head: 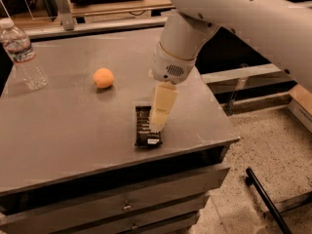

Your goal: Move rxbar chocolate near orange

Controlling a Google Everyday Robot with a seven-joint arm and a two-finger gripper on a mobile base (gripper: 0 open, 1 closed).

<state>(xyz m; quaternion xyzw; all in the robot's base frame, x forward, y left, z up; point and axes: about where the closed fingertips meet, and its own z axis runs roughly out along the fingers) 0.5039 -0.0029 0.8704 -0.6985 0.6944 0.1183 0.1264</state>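
Our hand (pixel 157 125) hangs at frame centre, over the right edge of the rxbar chocolate (pixel 144 129) — whether it is released or clenched we cannot tell. We should come down square across the flat, dark-wrapped bar, gripping its narrow width. The round, smooth orange (pixel 103 77) sits upper left on the matte grey tabletop (pixel 68 130).

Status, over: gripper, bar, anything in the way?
Gripper low over bar, right side. Bar flat on table, apart from orange. Bottle far left, off that line.
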